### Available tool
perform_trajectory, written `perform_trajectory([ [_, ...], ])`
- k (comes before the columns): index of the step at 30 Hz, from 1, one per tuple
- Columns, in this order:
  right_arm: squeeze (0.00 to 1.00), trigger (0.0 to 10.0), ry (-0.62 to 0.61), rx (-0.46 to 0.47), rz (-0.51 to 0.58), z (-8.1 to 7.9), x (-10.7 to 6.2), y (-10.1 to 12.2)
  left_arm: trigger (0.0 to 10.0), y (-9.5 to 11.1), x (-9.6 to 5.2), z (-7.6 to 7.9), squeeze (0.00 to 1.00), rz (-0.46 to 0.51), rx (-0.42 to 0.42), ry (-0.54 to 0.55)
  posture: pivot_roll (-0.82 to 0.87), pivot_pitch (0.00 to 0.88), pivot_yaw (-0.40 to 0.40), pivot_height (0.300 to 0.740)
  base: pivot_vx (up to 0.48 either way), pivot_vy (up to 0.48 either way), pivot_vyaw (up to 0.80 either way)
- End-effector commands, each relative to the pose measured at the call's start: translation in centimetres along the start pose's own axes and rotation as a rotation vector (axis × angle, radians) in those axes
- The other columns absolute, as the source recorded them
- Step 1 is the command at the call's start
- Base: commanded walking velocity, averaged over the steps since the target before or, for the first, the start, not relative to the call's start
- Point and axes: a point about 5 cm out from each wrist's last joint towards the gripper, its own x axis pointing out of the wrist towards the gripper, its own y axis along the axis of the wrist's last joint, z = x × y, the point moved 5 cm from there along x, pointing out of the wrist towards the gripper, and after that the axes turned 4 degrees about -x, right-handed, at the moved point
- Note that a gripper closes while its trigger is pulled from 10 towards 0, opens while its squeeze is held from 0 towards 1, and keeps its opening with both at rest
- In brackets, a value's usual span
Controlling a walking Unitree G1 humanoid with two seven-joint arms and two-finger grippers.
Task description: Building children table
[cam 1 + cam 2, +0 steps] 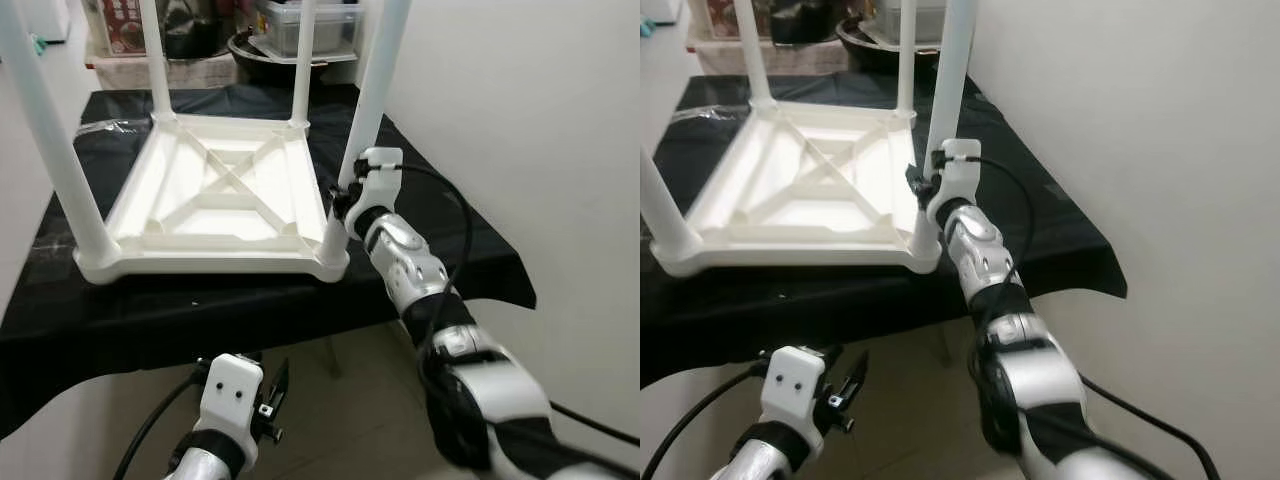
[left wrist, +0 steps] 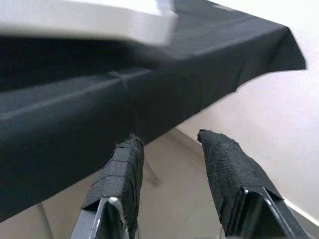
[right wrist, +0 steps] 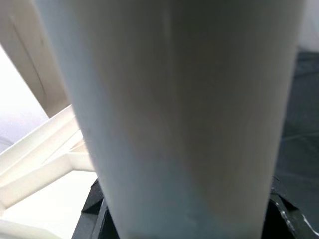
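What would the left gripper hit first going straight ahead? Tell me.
Probably the white tabletop. The left gripper sits open a little higher than the table edge, pointing nearly level, with the white tabletop beyond. Depth is hard to judge.

one upturned white table (image 1: 215, 200), four legs (image 1: 372, 105), two end effectors (image 1: 340, 205), one black cloth (image 1: 150, 300).

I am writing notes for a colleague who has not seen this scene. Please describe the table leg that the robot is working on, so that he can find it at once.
On the black-covered table lies a white children's table top upside down, with four pale legs standing up from its corners. The leg in question rises from the near corner on the robot's right. Alone among the four, it has the right gripper closed around its base.
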Motion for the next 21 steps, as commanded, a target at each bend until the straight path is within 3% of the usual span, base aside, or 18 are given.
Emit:
perform_trajectory([
  [1, 0.0, 0.0, -0.051, 0.339, -0.081, 0.1, -0.1, -2.8, 10.0, 0.1, -0.5, 0.4, 0.0, -0.012, 0.003, -0.009, 0.14, 0.193, -0.121, 0.74, 0.0, 0.0, 0.0],
  [2, 0.0, 0.0, -0.051, 0.339, -0.081, 0.1, -0.1, -2.8, 10.0, 0.1, -0.5, 0.4, 0.0, -0.012, 0.003, -0.009, 0.14, 0.193, -0.121, 0.74, 0.0, 0.0, 0.0],
  [3, 0.0, 0.0, -0.06, 0.427, -0.125, -0.4, -0.1, -3.8, 10.0, 0.3, -0.8, 0.6, 0.0, -0.015, -0.001, -0.014, 0.15, 0.207, -0.122, 0.74, 0.0, 0.0, 0.0],
  [5, 0.0, 0.0, -0.06, 0.427, -0.125, -0.4, -0.1, -3.8, 10.0, 0.3, -0.8, 0.6, 0.0, -0.015, -0.001, -0.014, 0.15, 0.207, -0.122, 0.74, 0.0, 0.0, 0.0],
  [7, 0.0, 0.0, -0.076, 0.593, -0.223, -2.1, -0.1, -6.1, 10.0, 0.4, -1.2, 0.9, 0.0, -0.025, -0.005, -0.023, 0.15, 0.223, -0.123, 0.74, 0.0, 0.0, 0.0],
  [8, 0.0, 0.0, -0.076, 0.593, -0.223, -2.1, -0.1, -6.1, 10.0, 0.4, -1.2, 0.9, 0.0, -0.025, -0.005, -0.023, 0.15, 0.223, -0.123, 0.74, 0.0, 0.0, 0.0],
  [11, 0.0, 0.0, -0.075, 0.72, -0.339, -5.0, -0.5, -8.5, 10.0, 0.6, -1.6, 1.1, 0.0, -0.03, -0.004, -0.029, 0.16, 0.233, -0.125, 0.74, 0.0, 0.0, 0.0],
  [15, 0.0, 0.0, -0.066, 0.742, -0.358, -5.7, -0.5, -8.9, 10.0, 0.7, -1.7, 1.1, 0.0, -0.032, -0.004, -0.029, 0.16, 0.233, -0.125, 0.74, 0.0, 0.0, 0.0],
  [16, 0.0, 0.0, -0.061, 0.78, -0.391, -7.0, -0.6, -9.5, 10.0, 0.8, -1.8, 1.3, 0.0, -0.035, 0.0, -0.029, 0.17, 0.236, -0.137, 0.74, 0.0, 0.0, 0.0],
  [21, 0.0, 0.0, -0.074, 0.814, -0.416, -7.9, -0.7, -10.0, 10.0, 1.0, -1.9, 1.5, 0.0, -0.036, -0.001, -0.028, 0.18, 0.237, -0.141, 0.74, 0.0, 0.0, 0.0],
])
